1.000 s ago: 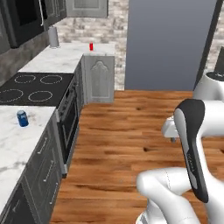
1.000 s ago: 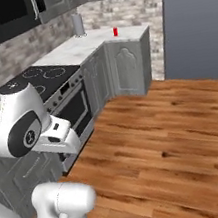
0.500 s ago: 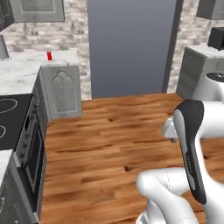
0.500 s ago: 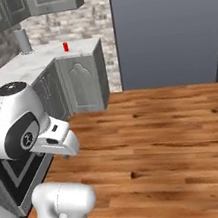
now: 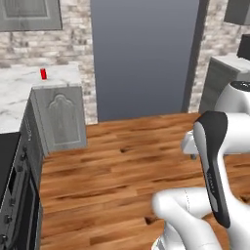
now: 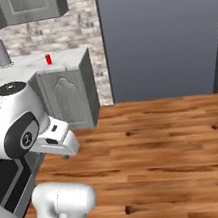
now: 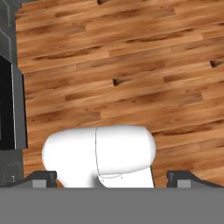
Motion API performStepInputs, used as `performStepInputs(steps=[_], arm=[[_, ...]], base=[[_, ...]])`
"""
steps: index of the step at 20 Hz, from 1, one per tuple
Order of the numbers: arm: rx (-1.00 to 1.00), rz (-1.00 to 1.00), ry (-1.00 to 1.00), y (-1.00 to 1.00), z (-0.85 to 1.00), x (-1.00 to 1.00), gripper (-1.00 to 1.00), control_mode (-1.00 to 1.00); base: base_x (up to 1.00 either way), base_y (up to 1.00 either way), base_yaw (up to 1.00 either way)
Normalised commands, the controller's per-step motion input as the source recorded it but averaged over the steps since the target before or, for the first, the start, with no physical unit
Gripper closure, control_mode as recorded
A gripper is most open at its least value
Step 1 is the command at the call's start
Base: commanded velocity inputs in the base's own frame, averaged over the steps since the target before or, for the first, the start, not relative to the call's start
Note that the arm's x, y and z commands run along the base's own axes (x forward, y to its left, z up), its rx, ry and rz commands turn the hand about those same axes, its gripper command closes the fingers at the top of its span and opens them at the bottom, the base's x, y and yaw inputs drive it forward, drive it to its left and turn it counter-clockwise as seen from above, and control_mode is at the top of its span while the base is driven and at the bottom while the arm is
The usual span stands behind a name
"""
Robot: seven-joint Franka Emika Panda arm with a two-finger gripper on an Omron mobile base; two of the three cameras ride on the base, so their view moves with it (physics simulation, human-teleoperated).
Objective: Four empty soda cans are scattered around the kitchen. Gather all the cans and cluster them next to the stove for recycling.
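Even, diffuse rendered light fills all three views, with no visible lamp and no strong direction to it. The wood floor [image 5: 122, 161] is bright and warm, carrying only a faint soft sheen rather than glare. Shadows are weak: a slight darkening under the grey cabinet [image 6: 69, 100] in the upper left of the right base view. Edges look soft and slightly pixelated everywhere, and straight lines stay straight toward the frame borders.
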Motion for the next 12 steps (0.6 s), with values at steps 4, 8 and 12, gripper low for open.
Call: performStepInputs(steps=[4, 8, 12], arm=[[0.0, 0.0, 0.0, 0.0, 0.0, 0.0, -1.0, 1.0], [0.0, 0.0, 0.0, 0.0, 0.0, 0.0, -1.0, 1.0], [0.0, 0.0, 0.0, 0.0, 0.0, 0.0, -1.0, 1.0]], base=[[1.0, -0.1, -0.11], [1.0, -0.09, -0.09], [1.0, 0.0, 0.0]])
